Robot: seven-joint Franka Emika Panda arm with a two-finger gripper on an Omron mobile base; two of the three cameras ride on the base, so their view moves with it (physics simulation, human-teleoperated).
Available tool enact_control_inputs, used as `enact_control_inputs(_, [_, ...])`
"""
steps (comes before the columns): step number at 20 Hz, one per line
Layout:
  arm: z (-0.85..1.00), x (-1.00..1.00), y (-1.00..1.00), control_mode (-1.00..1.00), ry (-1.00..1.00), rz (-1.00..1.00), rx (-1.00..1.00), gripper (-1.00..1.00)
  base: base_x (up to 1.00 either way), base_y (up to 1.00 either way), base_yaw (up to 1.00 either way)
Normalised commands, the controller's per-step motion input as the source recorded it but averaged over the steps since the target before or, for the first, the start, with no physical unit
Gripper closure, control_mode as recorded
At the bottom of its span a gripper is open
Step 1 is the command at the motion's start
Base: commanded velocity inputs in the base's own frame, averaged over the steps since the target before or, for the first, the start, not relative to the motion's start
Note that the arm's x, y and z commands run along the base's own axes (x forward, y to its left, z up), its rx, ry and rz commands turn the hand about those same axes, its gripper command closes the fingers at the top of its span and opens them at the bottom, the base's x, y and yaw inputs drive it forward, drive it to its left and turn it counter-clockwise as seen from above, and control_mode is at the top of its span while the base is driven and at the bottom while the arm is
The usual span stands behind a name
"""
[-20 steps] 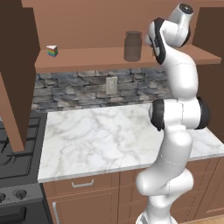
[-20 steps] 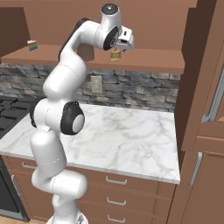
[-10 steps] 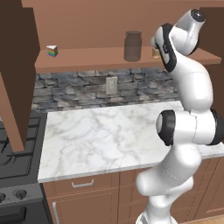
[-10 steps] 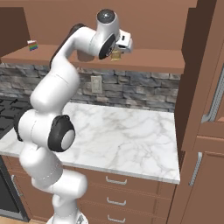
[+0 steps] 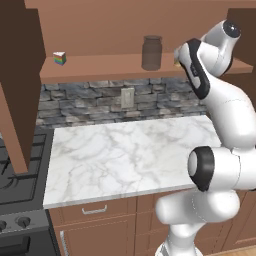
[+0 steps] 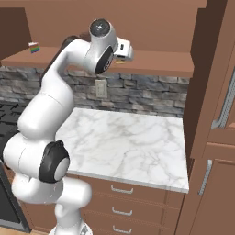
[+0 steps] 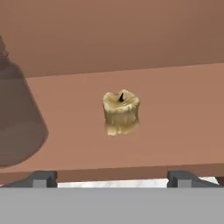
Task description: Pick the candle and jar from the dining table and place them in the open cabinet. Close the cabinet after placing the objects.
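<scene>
Since the earlier frame, arm stayed up at the shelf; candle and jar left standing on it
Candle [image 7: 121,112] sits upright on the cabinet [image 5: 115,67] shelf, apart from the tool [image 7: 113,178], whose fingertips [image 7: 40,178] are spread wide with nothing between them; jar [image 5: 152,52] stands just beside it on the same shelf, with a rainbow-striped wedge [image 5: 60,58] far along it and the marble worktop [image 5: 135,155] below
</scene>
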Motion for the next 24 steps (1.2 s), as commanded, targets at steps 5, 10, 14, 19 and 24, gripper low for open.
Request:
enact_control_inputs(5, [0.0, -0.35, 0.11, -1.0, 0.0, 0.0, 0.0, -1.0, 0.0, 0.0, 0.0])
enact_control_inputs(10, [0.0, -0.25, 0.07, -1.0, 0.0, 0.0, 0.0, -1.0, 0.0, 0.0, 0.0])
enact_control_inputs(14, [0.0, -0.13, 0.07, -1.0, 0.0, 0.0, 0.0, -1.0, 0.0, 0.0, 0.0])
enact_control_inputs(19, [0.0, 0.0, 0.06, -1.0, 0.0, 0.0, 0.0, -1.0, 0.0, 0.0, 0.0])
enact_control_inputs(24, [0.0, 0.0, 0.04, -1.0, 0.0, 0.0, 0.0, -1.0, 0.0, 0.0, 0.0])
